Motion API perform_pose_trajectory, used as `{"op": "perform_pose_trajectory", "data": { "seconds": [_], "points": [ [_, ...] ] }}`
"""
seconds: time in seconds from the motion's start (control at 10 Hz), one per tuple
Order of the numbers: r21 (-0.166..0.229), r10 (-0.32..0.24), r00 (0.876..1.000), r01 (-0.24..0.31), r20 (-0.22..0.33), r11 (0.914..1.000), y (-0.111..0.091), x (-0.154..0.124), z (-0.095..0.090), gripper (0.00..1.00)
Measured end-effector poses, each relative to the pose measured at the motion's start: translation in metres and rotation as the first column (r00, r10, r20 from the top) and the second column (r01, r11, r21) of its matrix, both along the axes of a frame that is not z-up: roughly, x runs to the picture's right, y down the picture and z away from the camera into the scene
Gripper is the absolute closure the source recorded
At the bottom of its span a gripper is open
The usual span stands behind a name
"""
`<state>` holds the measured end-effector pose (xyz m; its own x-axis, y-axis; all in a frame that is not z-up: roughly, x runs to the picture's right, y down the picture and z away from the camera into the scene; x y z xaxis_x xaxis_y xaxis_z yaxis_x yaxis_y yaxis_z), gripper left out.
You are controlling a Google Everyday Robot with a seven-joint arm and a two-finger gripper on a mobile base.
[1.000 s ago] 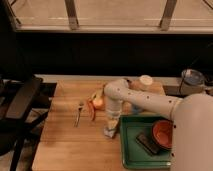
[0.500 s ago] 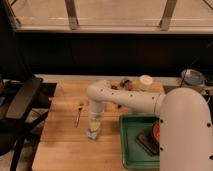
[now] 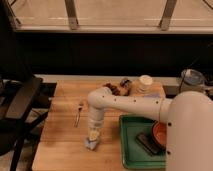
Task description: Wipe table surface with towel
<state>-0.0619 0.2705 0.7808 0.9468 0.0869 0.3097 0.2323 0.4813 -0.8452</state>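
The towel, a small pale blue-grey cloth, lies bunched on the light wooden table surface near the front, left of the tray. My gripper points down at a tilt onto it and is shut on the towel's top, pressing it against the wood. The white arm reaches in from the lower right and bends down over the middle of the table.
A green tray at the front right holds a red bowl and a dark block. A utensil lies left of the arm. A white cup and small items stand at the back. A dark chair is at the left.
The gripper has carried the towel leftward and toward the table's front edge, from beside the tray to the middle. In the last half second it was still moving.
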Motion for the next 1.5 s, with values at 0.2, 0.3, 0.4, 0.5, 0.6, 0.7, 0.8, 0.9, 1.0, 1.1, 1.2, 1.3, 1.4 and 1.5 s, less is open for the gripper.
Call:
{"op": "perform_pose_trajectory", "data": {
  "seconds": [0.2, 0.3, 0.4, 0.5, 0.6, 0.7, 0.8, 0.9, 1.0, 1.1, 1.2, 1.3, 1.4, 1.5],
  "points": [
    [-0.014, 0.006, 0.997, -0.007, -0.078, 0.9999, 0.004, 0.047, -0.002, 1.00],
    [-0.008, -0.003, 0.993, 0.002, -0.116, 1.0000, 0.001, 0.069, 0.000, 1.00],
    [0.002, -0.011, 0.991, 0.011, -0.135, 0.9999, -0.003, 0.081, 0.003, 1.00],
    [0.022, -0.027, 0.990, 0.030, -0.140, 0.9993, -0.011, 0.095, 0.009, 1.00],
    [0.034, -0.036, 0.989, 0.041, -0.140, 0.9986, -0.017, 0.101, 0.012, 1.00],
    [0.053, -0.047, 0.990, 0.055, -0.129, 0.9971, -0.024, 0.102, 0.017, 1.00],
    [0.069, -0.058, 0.992, 0.066, -0.114, 0.9954, -0.030, 0.100, 0.021, 1.00],
    [0.080, -0.071, 0.993, 0.079, -0.094, 0.9937, -0.034, 0.092, 0.023, 1.00],
    [0.093, -0.080, 0.994, 0.086, -0.069, 0.9919, -0.036, 0.078, 0.024, 1.00],
    [0.100, -0.093, 0.995, 0.096, -0.038, 0.9904, -0.037, 0.056, 0.023, 1.00],
    [0.105, -0.101, 0.995, 0.103, -0.020, 0.9892, -0.035, 0.037, 0.021, 1.00],
    [0.102, -0.109, 0.994, 0.108, 0.001, 0.9889, -0.030, 0.014, 0.016, 1.00],
    [0.091, -0.110, 0.994, 0.108, 0.007, 0.9900, -0.024, 0.000, 0.011, 1.00],
    [0.076, -0.106, 0.994, 0.106, 0.006, 0.9915, -0.018, -0.011, 0.007, 1.00]
  ]
}}
